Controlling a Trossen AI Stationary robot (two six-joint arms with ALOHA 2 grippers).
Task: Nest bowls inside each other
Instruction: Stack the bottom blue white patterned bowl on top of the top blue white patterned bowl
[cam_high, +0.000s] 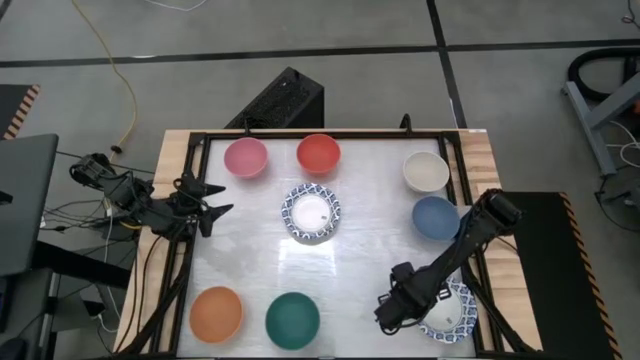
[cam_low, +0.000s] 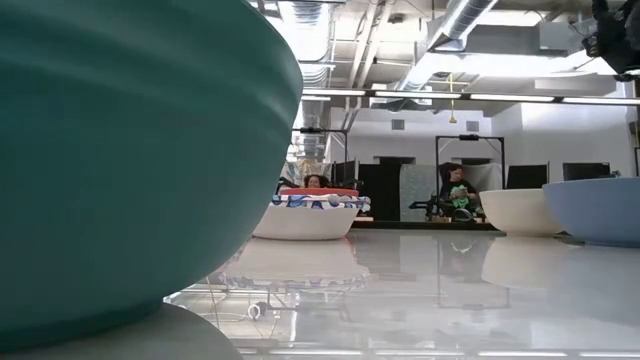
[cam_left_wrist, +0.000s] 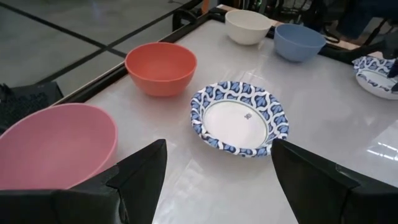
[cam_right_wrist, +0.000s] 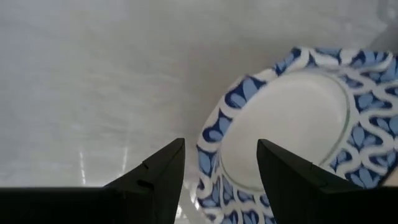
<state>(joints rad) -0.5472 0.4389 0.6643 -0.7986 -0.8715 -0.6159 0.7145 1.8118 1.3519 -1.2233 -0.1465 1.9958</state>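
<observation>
The tabletop (cam_high: 360, 270) is a pale glossy sheet in a dark frame. Taking the high view as a clock face, with twelve at the far edge, the bowls stand spread out and none is nested in another. The pink bowl (cam_high: 245, 158) and the red bowl (cam_high: 318, 153) sit side by side near twelve, apart from each other. Just below the red one, close to the centre, lies a white bowl with a blue-patterned rim (cam_high: 311, 213). The cream bowl (cam_high: 426, 171) stands at about two, and the blue bowl (cam_high: 436, 217) just beside it toward three. The orange bowl (cam_high: 216, 313) is at about seven and the dark green bowl (cam_high: 293, 319) at about six, near each other but not touching. A second blue-patterned bowl (cam_high: 450, 312) lies at about five, at the tabletop's near right corner.

The right gripper (cam_high: 388, 312) is low over the tabletop at about five, at the left edge of that second patterned bowl. Its wrist view shows its fingers (cam_right_wrist: 158, 177) spread fairly wide, with the bowl's rim between them and nothing clamped; whether a finger touches the rim cannot be told.

The left gripper (cam_high: 215, 200) waits at about nine, over the tabletop's left edge, pointing toward the centre. Its fingers (cam_left_wrist: 140, 174) stand wide apart and hold nothing.

In the low view the dark green bowl fills the near left, and two people sit in the room behind.
</observation>
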